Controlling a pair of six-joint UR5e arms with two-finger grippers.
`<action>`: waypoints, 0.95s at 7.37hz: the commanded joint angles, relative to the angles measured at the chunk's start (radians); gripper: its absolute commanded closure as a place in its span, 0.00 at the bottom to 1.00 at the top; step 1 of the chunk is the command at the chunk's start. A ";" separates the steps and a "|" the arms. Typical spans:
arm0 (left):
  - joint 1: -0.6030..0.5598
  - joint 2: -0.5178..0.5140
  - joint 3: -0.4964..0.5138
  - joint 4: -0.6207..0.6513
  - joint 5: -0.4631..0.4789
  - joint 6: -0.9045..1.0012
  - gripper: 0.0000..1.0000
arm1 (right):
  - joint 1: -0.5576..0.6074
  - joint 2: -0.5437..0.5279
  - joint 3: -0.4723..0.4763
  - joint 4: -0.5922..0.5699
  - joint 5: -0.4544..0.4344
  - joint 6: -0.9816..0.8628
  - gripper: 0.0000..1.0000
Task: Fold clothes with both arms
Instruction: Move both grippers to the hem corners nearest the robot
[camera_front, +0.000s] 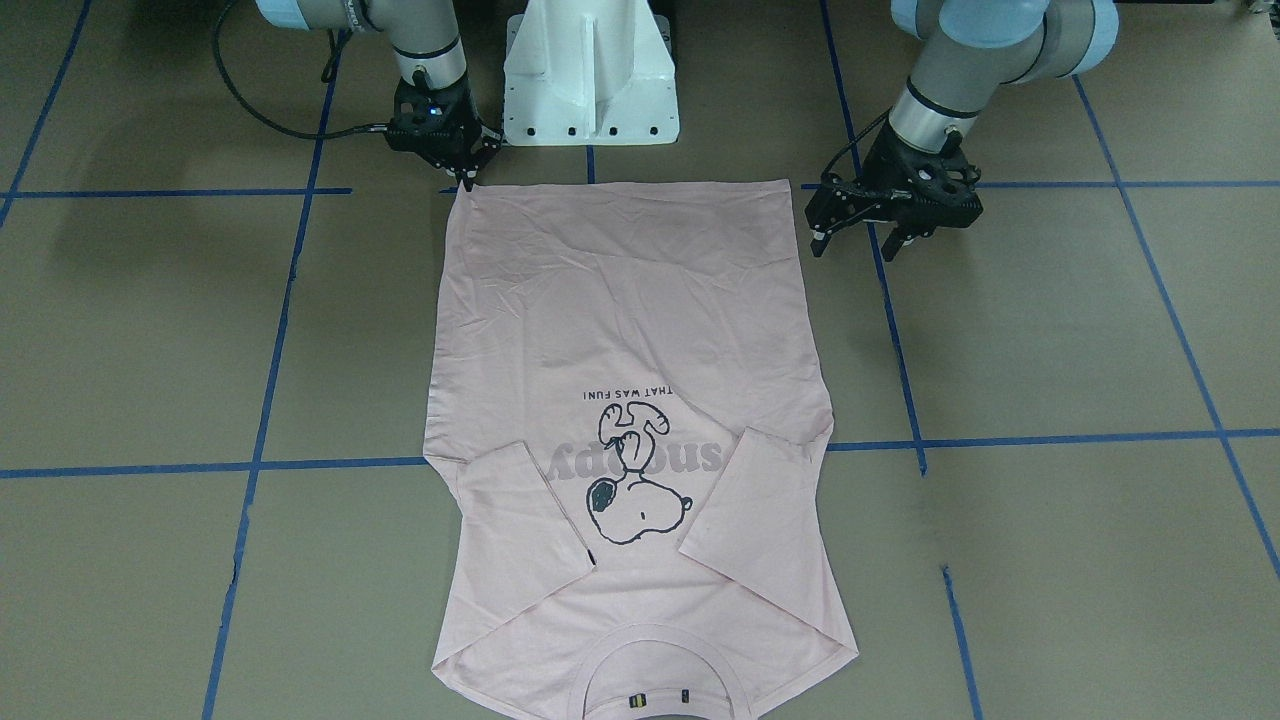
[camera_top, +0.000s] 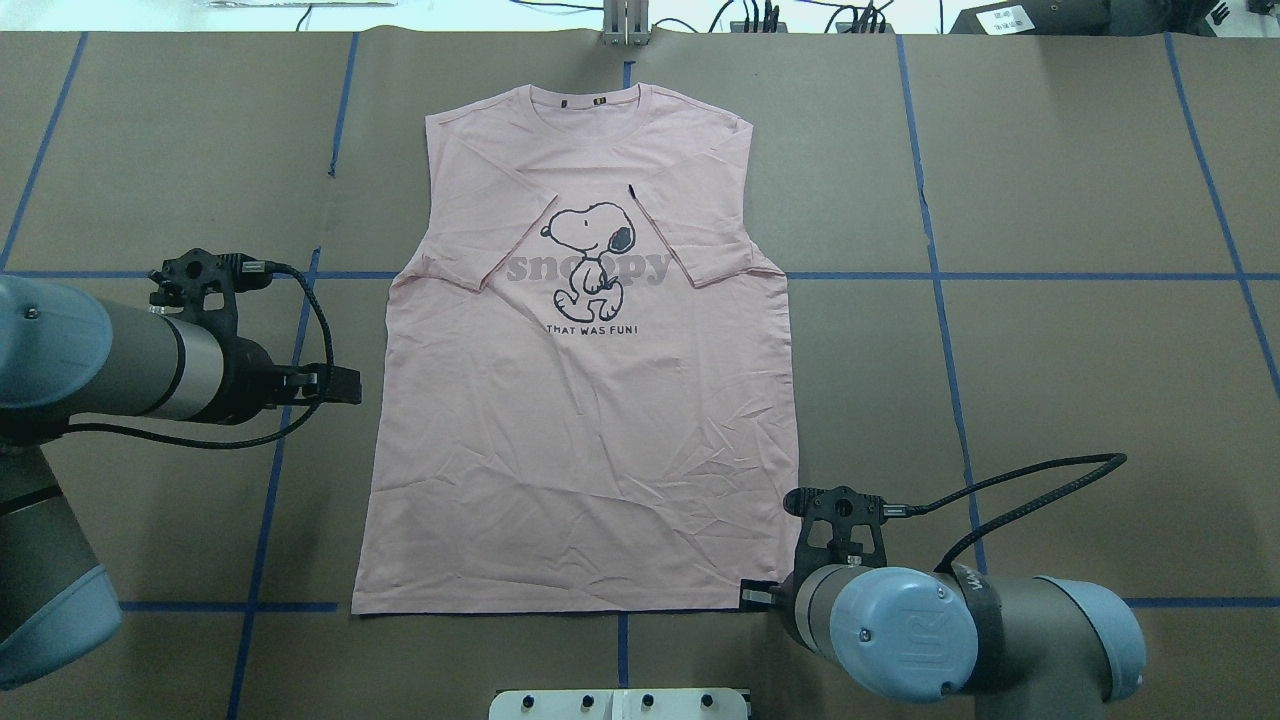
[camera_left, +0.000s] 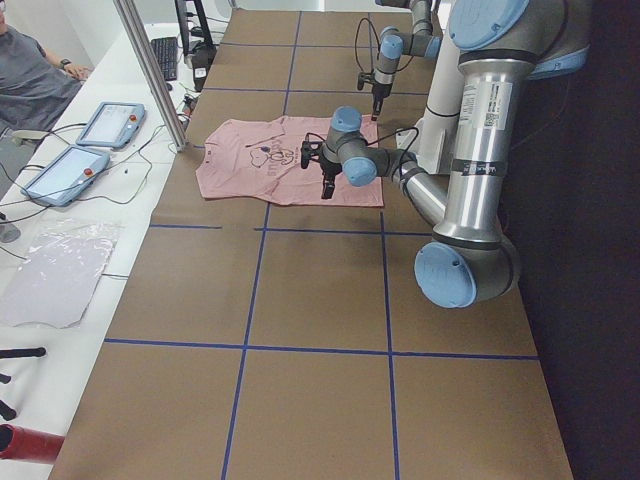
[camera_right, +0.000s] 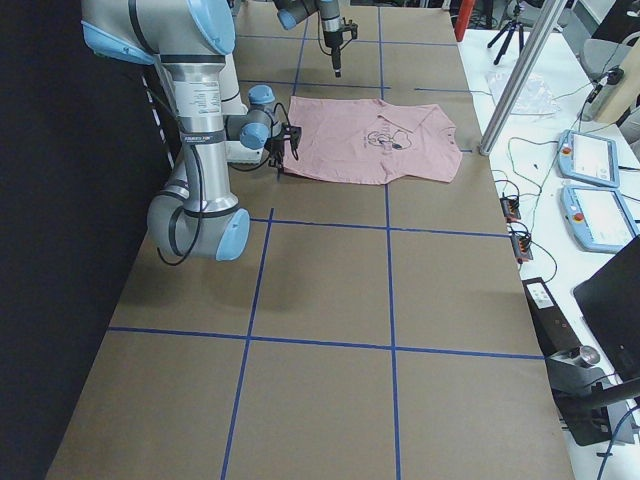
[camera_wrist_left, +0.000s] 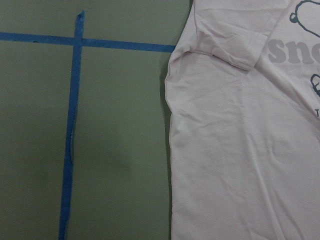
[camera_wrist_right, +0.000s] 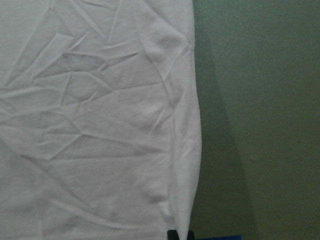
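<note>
- The left gripper (camera_front: 852, 246) hangs over the brown table (camera_top: 1050, 400), just beside the shirt's side edge. It does not touch the shirt, and its two fingers are spread wide with nothing between them.
- The pink T-shirt (camera_top: 580, 450) lies flat in the middle of the table with the Snoopy picture (camera_top: 590, 255) facing up. Both sleeves (camera_top: 470, 265) are folded in onto the front. The collar is on the side far from the robot.
- The right gripper (camera_front: 466, 183) is down at the shirt's bottom corner, near the white base (camera_front: 590, 75). Its fingers are squeezed close together on that corner.
</note>
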 joint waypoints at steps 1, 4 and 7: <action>0.047 0.107 -0.011 -0.100 0.006 -0.113 0.00 | 0.010 0.003 0.017 -0.002 -0.003 0.004 1.00; 0.248 0.242 -0.064 -0.148 0.168 -0.346 0.00 | 0.029 0.003 0.017 -0.002 0.003 0.000 1.00; 0.348 -0.020 -0.064 0.191 0.210 -0.469 0.01 | 0.036 0.003 0.017 -0.002 0.006 -0.003 1.00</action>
